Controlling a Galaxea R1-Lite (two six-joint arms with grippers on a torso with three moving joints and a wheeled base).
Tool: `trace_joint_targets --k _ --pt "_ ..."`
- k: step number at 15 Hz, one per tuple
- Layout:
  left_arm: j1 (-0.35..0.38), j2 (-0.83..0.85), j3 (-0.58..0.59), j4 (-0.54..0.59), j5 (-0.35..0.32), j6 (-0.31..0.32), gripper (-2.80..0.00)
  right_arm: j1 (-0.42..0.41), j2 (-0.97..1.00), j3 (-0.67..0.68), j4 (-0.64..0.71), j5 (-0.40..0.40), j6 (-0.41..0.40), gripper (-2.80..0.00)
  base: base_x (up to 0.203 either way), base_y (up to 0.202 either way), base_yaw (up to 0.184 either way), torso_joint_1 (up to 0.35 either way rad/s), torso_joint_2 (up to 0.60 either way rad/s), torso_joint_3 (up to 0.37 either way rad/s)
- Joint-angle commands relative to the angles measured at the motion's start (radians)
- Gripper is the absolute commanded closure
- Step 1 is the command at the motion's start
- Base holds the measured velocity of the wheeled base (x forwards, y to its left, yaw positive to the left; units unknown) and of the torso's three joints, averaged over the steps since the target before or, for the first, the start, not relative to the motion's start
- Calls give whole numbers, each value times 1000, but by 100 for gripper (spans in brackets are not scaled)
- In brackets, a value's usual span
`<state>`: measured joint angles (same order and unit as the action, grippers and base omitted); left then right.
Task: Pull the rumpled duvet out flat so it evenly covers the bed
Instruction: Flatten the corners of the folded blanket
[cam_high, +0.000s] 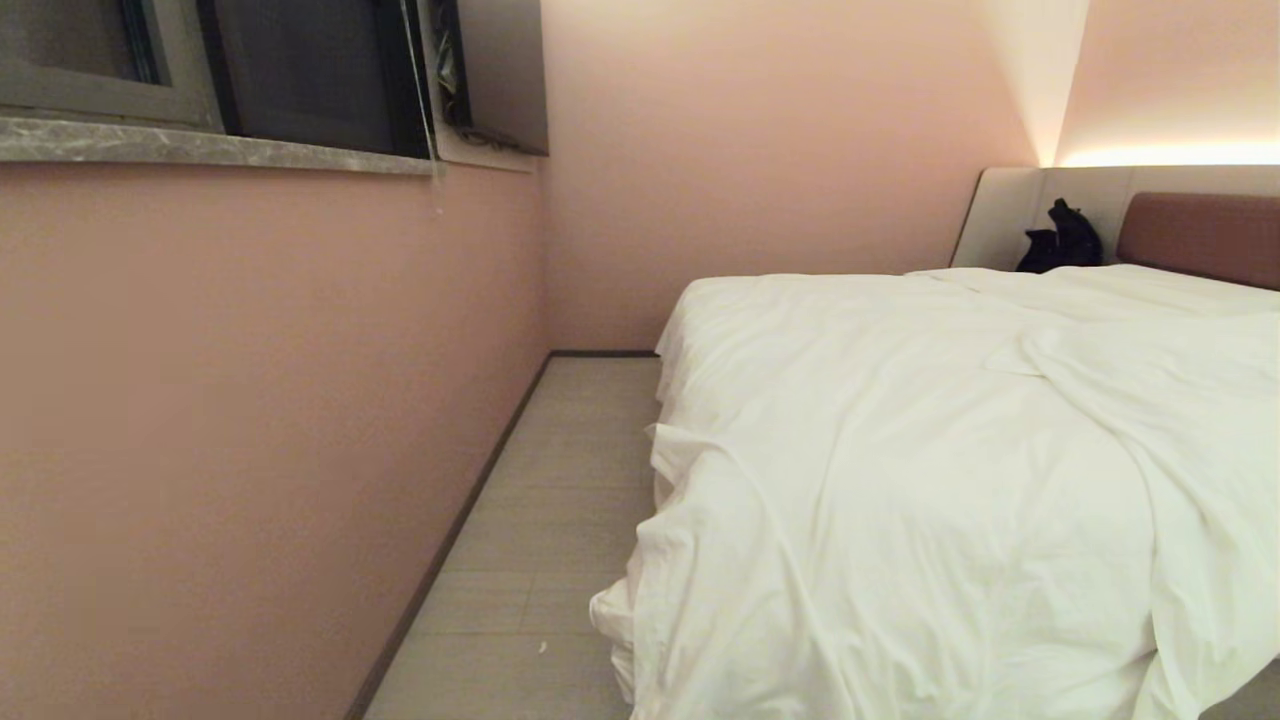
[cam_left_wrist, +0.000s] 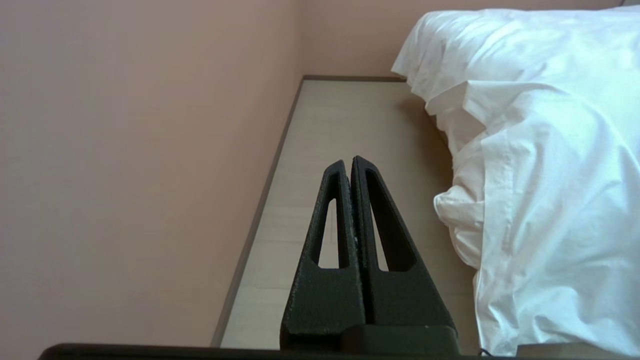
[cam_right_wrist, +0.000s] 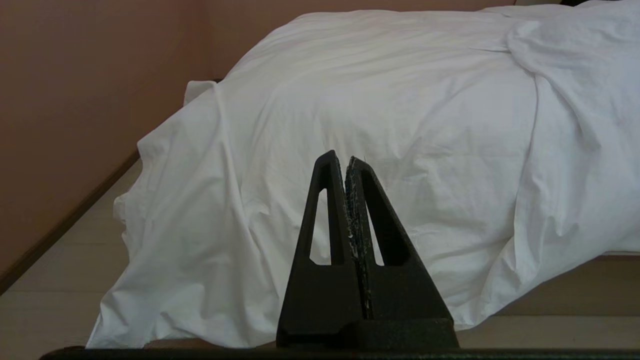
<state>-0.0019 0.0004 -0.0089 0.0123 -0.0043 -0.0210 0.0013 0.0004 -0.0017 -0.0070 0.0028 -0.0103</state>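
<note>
The left gripper (cam_left_wrist: 348, 162) is clenched on nothing, its two black fingers pressed together and pointing along the floor strip (cam_left_wrist: 345, 130) between the wall (cam_left_wrist: 140, 165) and the bed (cam_high: 1195, 232). The right gripper (cam_right_wrist: 345, 157) is likewise closed and empty, aimed at the foot-end drape of the duvet (cam_right_wrist: 400, 125); neither touches fabric, and neither arm shows in the head view. The duvet lies on the bed but is uneven: on the side of the bed nearest the wall it hangs in bunched folds toward the floor, and across the bed top, toward the headboard, a twisted ridge of cloth (cam_high: 1130, 390) runs diagonally. A dark object (cam_high: 1062, 238) sits at the headboard end, well apart from the work. The step in hand appears to be the approach, with no grasp yet made. To do it well, open the jaws before reaching the cloth, take a full pinch of the thick hem at a bed corner, not a single surface crease, and draw outward low and steady. Pulling both corners together should keep the cover square to the bed; a one-sided tug would likely skew it further.
</note>
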Motion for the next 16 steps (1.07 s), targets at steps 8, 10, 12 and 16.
trace_joint_targets --k 8,10,12,16 --pt "0 0 0 0 0 -2 0 0 0 0 -1 0 0 0 0 -144 3 2 0 2" --pt "0 0 0 -2 0 -2 0 0 0 0 -1 0 0 0 0 -195 2 4 3 4" --pt "0 0 0 -2 0 -5 0 0 0 0 -1 0 0 0 0 -190 -3 2 3 6" --pt "0 0 0 -2 0 -10 0 0 0 0 -1 0 0 0 0 -193 0 1 -2 0"
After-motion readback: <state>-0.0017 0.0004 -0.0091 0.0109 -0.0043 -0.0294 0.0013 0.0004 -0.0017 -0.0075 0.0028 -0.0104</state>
